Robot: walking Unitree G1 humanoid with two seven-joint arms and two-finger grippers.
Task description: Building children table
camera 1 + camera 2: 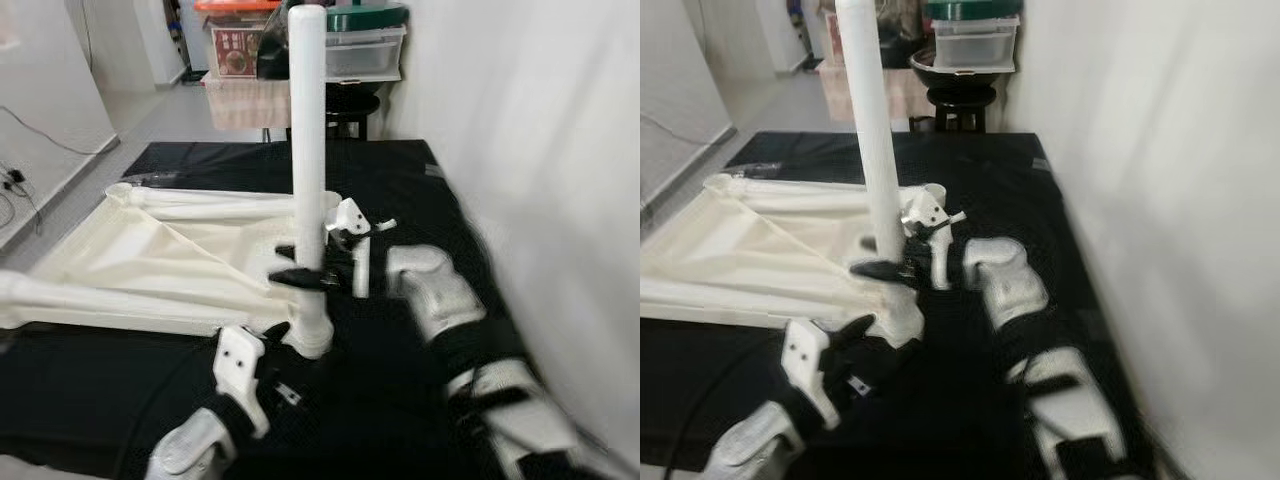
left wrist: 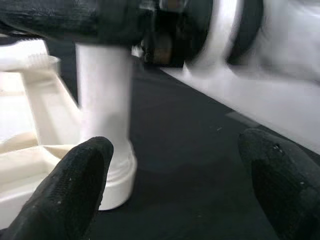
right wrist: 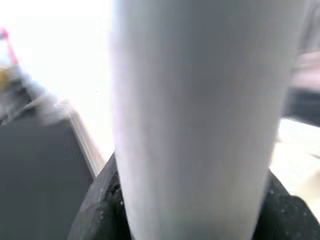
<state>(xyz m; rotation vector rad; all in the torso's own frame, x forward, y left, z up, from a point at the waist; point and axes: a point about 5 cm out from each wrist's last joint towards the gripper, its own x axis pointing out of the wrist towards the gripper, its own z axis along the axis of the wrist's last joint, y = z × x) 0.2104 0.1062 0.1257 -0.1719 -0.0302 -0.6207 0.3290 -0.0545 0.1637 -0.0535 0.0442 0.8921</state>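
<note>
White table leg stands upright at the corner of the overturned children's tabletop, which lies cream-coloured on a black cloth on a table. The leg's flared base sits at the tabletop's near corner. The right pincer is clamped around the leg low on its shaft, its black fingers pressing either side; the right wrist view shows the pale cylinder close up between dark pads. The left pincer waits just beside the leg's base with its fingers spread apart, touching nothing as far as the blurred view allows. Another leg lies along the tabletop's far edge. Storage boxes stand beyond the table.
</note>
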